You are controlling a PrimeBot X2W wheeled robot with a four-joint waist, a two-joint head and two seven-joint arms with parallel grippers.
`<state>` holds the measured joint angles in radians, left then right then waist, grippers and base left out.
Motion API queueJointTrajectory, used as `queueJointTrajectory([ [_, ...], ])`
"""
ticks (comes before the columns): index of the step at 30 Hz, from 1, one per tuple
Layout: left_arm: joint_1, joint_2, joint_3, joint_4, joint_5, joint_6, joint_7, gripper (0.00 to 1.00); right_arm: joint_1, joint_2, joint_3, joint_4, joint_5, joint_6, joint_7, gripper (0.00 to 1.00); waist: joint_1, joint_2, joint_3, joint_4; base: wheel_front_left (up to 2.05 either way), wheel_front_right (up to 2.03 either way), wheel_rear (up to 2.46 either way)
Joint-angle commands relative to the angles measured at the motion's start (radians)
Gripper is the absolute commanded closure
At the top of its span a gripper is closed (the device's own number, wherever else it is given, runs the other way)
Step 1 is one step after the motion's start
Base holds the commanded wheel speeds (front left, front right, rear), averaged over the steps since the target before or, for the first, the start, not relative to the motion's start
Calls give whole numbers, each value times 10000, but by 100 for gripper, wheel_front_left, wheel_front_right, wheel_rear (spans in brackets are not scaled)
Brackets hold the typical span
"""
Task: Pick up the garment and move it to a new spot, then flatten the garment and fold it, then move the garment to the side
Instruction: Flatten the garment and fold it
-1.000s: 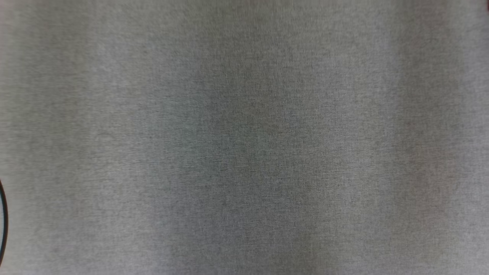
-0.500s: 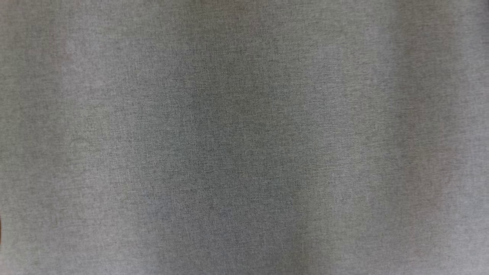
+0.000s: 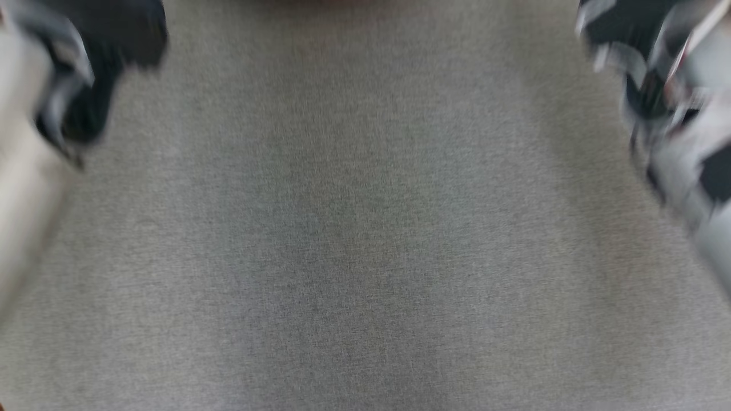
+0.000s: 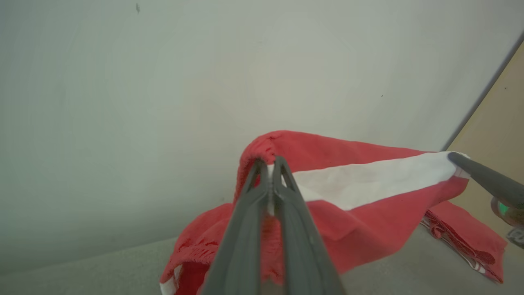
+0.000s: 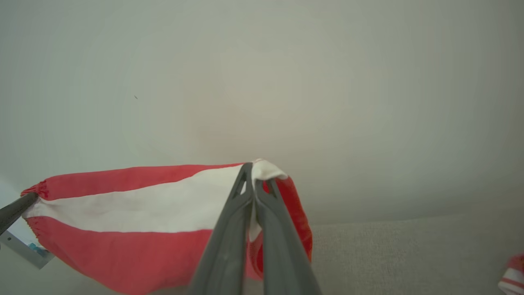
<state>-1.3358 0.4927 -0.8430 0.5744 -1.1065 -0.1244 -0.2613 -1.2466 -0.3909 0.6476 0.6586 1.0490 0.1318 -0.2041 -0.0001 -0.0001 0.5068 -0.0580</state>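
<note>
Left wrist view: left gripper (image 4: 268, 162) and right gripper (image 5: 254, 167) clamp opposite garment (image 4: 360, 180) edges, stretching it, likely for flattening.

Red-white garment (image 4: 368, 180): soft matt cloth. Grey surface (image 3: 365, 228): woven fabric, matt. Dark left tool fingers (image 4: 241, 229): smooth, plastic-looking.

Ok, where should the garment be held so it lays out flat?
Probably at the two ends of the garment's upper edge, as now: the left hand pinches the gathered red end, the right hand the white end. The white band runs taut between them and the rest hangs below, so it should lay down spread. Come at each end from its outer side.
</note>
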Motion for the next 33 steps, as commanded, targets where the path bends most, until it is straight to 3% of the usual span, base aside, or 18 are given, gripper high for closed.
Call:
queueJointTrajectory([
  [1, 1098, 57, 497, -530, 396, 167, -39, 100, 909, -215, 193, -453, 280, -28, -120, 100, 1, 1, -719, -22, 0, 0, 0],
  [5, 2908, 23, 1196, -1480, 1016, 469, -32, 100, 2218, -500, 450, -1101, 588, -28, -281, 100, 1, 1, -1072, -54, 0, 0, 0],
  [14, 7857, -781, 2711, -3845, 2830, 962, -34, 100, 5897, -1278, 338, -2469, 968, -28, -576, 100, 1, 1, -2066, 119, 0, 0, 0],
  [22, 10782, -1751, 3426, -4369, 3780, 725, -35, 100, 8808, -1522, -575, -3341, 525, -28, -613, 100, 1, 1, -2776, 279, 0, 0, 0],
  [33, 12885, -2393, 3870, -4393, 4824, 241, -35, 100, 12609, -925, -2354, -4594, -266, -28, -490, 100, 1, 1, -3389, 685, 0, 0, 0],
])
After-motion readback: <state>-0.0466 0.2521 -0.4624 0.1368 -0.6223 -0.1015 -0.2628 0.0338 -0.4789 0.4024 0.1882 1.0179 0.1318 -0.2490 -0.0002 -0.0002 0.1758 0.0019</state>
